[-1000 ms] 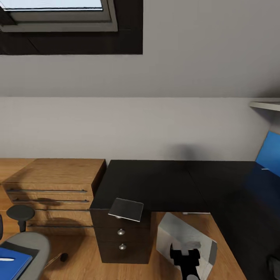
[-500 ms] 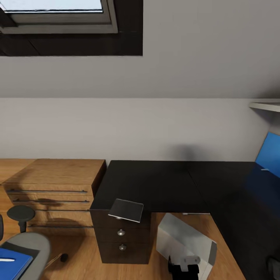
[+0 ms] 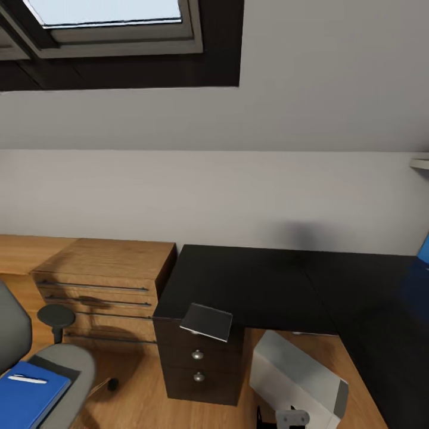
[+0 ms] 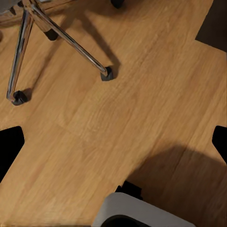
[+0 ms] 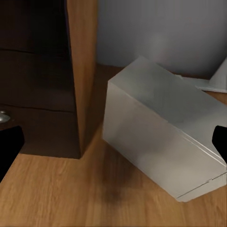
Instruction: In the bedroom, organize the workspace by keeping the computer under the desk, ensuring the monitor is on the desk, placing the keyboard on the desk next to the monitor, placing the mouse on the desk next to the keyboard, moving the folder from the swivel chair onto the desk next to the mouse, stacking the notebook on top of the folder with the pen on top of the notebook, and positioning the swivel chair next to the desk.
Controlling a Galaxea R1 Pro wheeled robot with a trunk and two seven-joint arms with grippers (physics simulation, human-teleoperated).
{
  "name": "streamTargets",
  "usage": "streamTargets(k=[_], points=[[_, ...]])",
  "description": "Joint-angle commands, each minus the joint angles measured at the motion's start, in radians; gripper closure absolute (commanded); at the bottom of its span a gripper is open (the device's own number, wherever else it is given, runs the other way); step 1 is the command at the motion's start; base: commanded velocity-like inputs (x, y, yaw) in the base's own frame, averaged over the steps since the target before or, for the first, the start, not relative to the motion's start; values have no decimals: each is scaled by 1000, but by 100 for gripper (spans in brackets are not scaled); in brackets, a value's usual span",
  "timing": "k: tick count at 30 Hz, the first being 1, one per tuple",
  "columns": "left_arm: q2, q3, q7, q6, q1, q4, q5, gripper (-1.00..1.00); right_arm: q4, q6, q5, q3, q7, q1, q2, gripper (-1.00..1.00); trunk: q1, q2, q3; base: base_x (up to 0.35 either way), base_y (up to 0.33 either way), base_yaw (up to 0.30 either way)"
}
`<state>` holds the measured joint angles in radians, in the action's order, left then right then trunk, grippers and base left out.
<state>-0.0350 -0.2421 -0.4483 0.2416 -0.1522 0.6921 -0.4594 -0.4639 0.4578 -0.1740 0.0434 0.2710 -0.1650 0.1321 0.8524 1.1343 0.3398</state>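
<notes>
The glossy black desk (image 3: 256,280) stands against the grey wall. The small grey notebook (image 3: 207,322) lies on its corner, above the dark drawer unit (image 3: 199,363). The light grey computer (image 3: 298,375) (image 5: 161,137) sits skewed on the floor under the desk. At lower left, the blue folder (image 3: 30,396) lies on the swivel chair (image 3: 65,363) with the white pen (image 3: 27,379) on top. My right gripper (image 3: 285,418) (image 5: 113,144) is open, low in front of the computer. My left gripper (image 4: 113,146) is open above the floor near the chair's metal base (image 4: 61,38). Monitor, keyboard and mouse are out of view.
Low light-wood cabinets (image 3: 107,268) adjoin the desk on the left, behind the chair's black armrest (image 3: 55,314). A blue wall panel (image 3: 424,250) shows at the right edge. A dark-framed skylight (image 3: 113,24) is overhead. The wood plank floor (image 4: 142,94) runs between the chair and the drawer unit.
The camera has turned left and slightly up, bringing more of the chair and folder into view. My right gripper has dropped lower in front of the computer.
</notes>
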Motion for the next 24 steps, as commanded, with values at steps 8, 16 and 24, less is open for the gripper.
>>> streamTargets(k=[8, 16, 24], points=[[-1, -8, -6, 1, 0, -2, -12, -100, 43, 33, -9, 1, 10, -4, 0, -100, 0, 1, 4, 0, 0, 255], [9, -7, -7, 1, 0, -25, -18, -100, 131, 39, -9, -1, 10, -13, -24, -100, 0, 1, 8, 0, 0, 256], [10, -6, -6, 6, 0, -27, -16, -100, 154, 78, -9, -5, 10, -13, -34, -100, 0, 1, 13, 0, 0, 256]])
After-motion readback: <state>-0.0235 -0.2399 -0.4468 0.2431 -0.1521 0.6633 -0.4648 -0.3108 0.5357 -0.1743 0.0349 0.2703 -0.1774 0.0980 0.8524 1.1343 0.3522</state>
